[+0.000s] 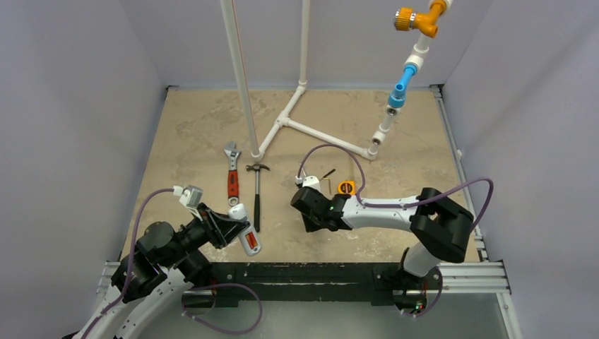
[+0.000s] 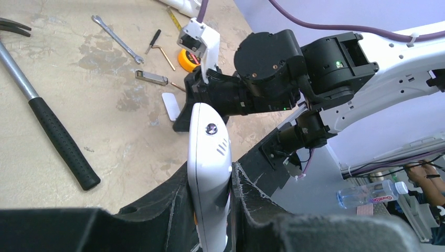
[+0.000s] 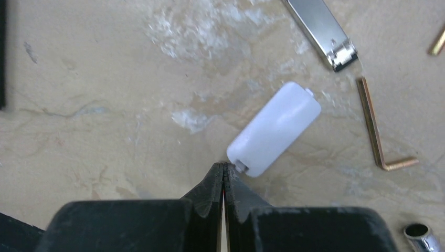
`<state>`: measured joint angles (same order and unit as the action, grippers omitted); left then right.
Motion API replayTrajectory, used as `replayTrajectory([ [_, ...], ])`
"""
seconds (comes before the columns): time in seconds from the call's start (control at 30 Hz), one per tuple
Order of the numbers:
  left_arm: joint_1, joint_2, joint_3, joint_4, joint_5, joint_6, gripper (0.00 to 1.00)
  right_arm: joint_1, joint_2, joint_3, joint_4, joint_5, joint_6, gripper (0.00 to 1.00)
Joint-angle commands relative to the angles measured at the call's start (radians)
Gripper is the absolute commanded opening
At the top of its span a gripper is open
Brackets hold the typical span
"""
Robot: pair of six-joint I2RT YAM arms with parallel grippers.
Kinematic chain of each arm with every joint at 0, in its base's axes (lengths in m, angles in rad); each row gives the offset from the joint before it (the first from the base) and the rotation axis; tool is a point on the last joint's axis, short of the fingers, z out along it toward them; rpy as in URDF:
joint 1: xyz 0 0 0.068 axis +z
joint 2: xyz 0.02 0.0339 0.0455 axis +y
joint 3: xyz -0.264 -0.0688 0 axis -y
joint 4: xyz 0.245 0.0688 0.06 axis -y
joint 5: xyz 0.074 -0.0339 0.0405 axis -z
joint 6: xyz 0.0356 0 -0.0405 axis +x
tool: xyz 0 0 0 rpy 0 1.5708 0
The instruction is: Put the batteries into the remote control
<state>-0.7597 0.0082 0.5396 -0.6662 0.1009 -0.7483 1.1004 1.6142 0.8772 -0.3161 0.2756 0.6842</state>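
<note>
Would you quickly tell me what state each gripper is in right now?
Left gripper: closed on the remote control.
Right gripper: fingers closed, nothing visibly held.

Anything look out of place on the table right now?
A small white cover lies loose on the table, off the remote control that the left gripper clamps. The right gripper, shut, has its tips at the cover's end. Nothing else stands out.
</note>
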Motion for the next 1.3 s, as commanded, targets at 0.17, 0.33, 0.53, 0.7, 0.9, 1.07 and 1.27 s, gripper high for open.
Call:
replayTrajectory([
  [0.17, -0.003, -0.013, -0.001, 0.088, 0.017, -0.012, 0.00, 0.021, -0.167, -0.143, -0.165, 0.030, 0.093, 0.00],
  [0.33, -0.004, 0.018, -0.003, 0.098, 0.025, -0.016, 0.00, 0.042, -0.312, -0.126, -0.166, 0.093, 0.102, 0.16],
  [0.53, -0.003, 0.019, -0.012, 0.115, 0.031, -0.016, 0.00, 0.044, -0.367, -0.122, -0.107, 0.205, 0.282, 0.62],
  [0.7, -0.003, 0.031, -0.011, 0.127, 0.044, -0.014, 0.00, 0.050, -0.234, -0.048, -0.168, 0.281, 0.427, 0.65],
  [0.9, -0.003, 0.023, 0.002, 0.106, 0.042, 0.001, 0.00, 0.063, -0.097, 0.037, -0.189, 0.322, 0.516, 0.63],
  [1.07, -0.003, 0.004, 0.002, 0.091, 0.034, 0.003, 0.00, 0.065, -0.030, 0.089, -0.229, 0.337, 0.553, 0.57],
  [1.27, -0.003, -0.003, -0.001, 0.082, 0.028, 0.004, 0.00, 0.071, 0.071, 0.172, -0.330, 0.358, 0.551, 0.51],
])
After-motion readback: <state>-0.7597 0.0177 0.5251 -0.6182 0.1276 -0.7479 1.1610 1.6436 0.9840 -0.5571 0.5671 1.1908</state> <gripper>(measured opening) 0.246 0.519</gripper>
